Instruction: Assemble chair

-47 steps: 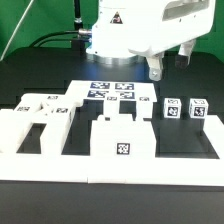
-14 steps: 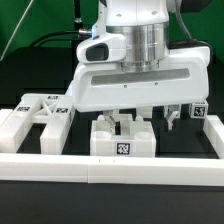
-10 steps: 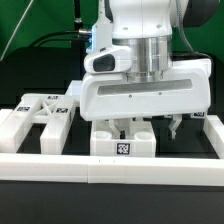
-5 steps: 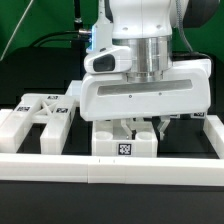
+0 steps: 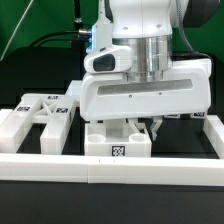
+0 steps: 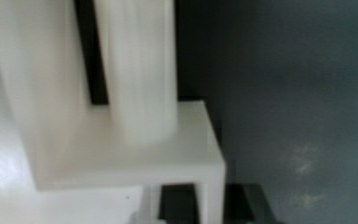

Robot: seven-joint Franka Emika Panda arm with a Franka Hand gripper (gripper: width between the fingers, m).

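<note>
My gripper (image 5: 141,126) is low over the middle white slotted chair panel (image 5: 118,141), which lies just behind the front rail and carries a tag on its near face. The fingers are shut on an upright wall of this panel. In the wrist view the panel (image 6: 105,130) fills most of the picture, and the two fingers (image 6: 197,205) pinch a thin white wall at my gripper (image 6: 224,202). Another white chair part (image 5: 35,112) with tags lies at the exterior view's left. The robot hand hides the parts behind it.
A long plain white rail (image 5: 110,170) runs along the front, with side rails at the left (image 5: 12,130) and right (image 5: 213,132). A small tagged cube (image 5: 204,116) peeks out at the exterior view's right. The large white robot hand (image 5: 140,92) blocks the middle.
The hand came from the back down onto the middle panel and the fingers closed on it. In the last half second the panel and its tag shifted slightly left and tilted.
</note>
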